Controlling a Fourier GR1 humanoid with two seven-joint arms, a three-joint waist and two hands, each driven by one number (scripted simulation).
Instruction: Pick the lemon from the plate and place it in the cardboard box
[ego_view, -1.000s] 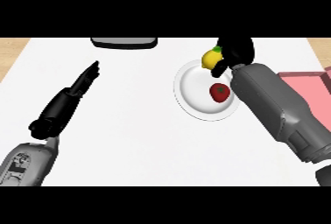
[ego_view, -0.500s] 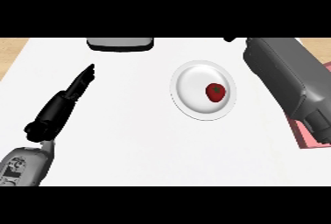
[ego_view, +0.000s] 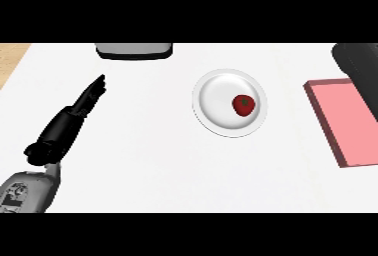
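The bench (ego_view: 148, 150) is plain white, and the plate (ego_view: 214, 95) on it is white too, holding a red fruit (ego_view: 244, 104) with a dark green top. Right of the plate the box (ego_view: 351, 120) is pink with a darker edge; left of the plate the left robot hand (ego_view: 70, 120) is black, its forearm (ego_view: 26, 192) grey with dark markings.

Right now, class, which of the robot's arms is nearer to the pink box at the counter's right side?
Right. The right forearm overlaps the far corner of the pink box in the view. The left hand lies far left, beyond the plate from the box.
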